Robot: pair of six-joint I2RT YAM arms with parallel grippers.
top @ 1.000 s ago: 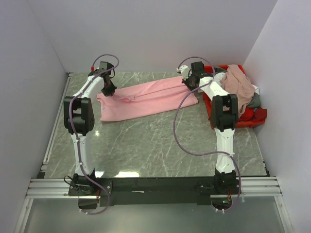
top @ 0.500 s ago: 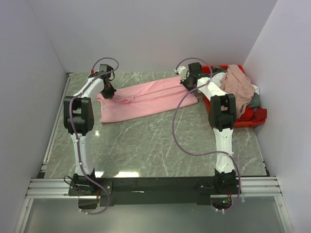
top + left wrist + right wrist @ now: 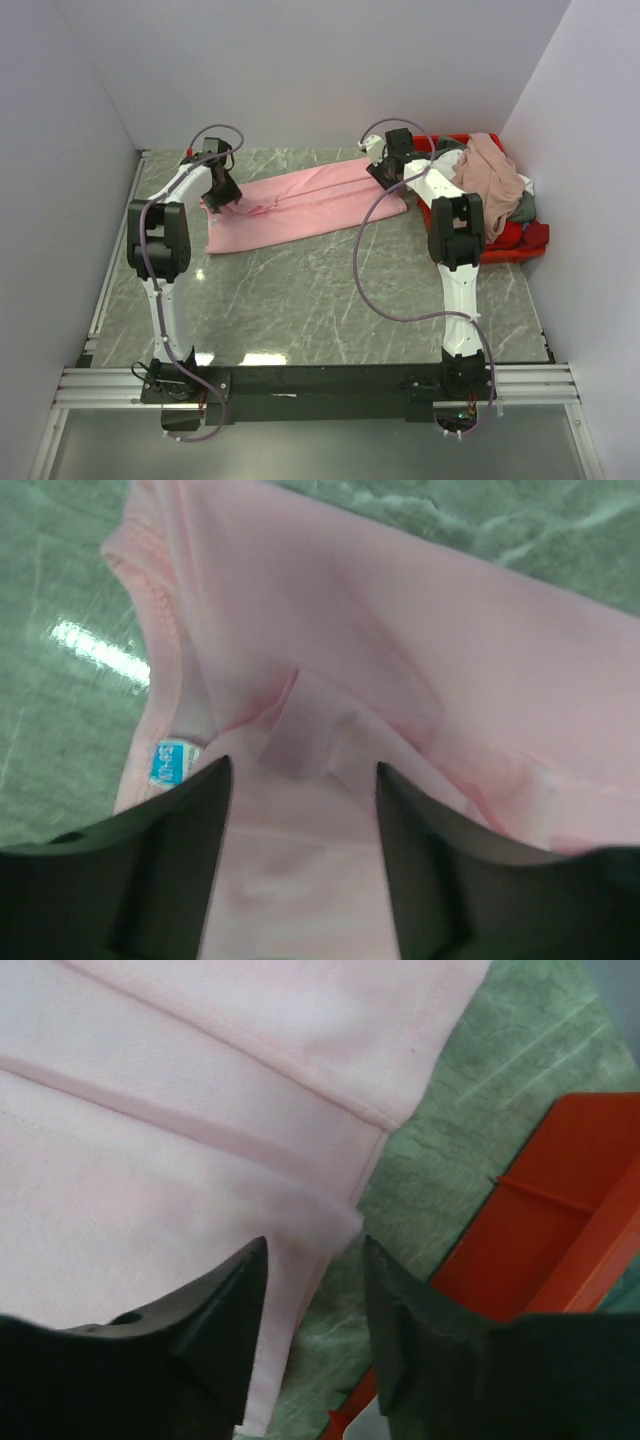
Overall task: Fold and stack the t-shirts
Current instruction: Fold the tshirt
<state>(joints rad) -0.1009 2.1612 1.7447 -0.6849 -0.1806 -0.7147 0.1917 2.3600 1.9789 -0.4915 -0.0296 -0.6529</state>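
A light pink t-shirt (image 3: 300, 205) lies spread in a long band across the far part of the table. My left gripper (image 3: 222, 197) hovers over its left end, by the collar. In the left wrist view that gripper (image 3: 300, 770) is open, with a raised fold of pink cloth (image 3: 300, 730) and a blue label (image 3: 168, 762) just beyond the fingertips. My right gripper (image 3: 383, 172) is over the shirt's right end. It (image 3: 315, 1250) is open in the right wrist view, with a blurred corner of pink cloth (image 3: 320, 1210) loose between the tips.
A red bin (image 3: 497, 255) stands at the far right, its wall (image 3: 560, 1210) close beside my right gripper. A dusty rose shirt (image 3: 490, 170), a grey one (image 3: 522, 207) and red cloth (image 3: 520, 235) are piled in it. Side walls close in the table.
Both grippers were shut on the pink shirt's ends and now stand open. The cloth has slipped out of them and settled toward the table.
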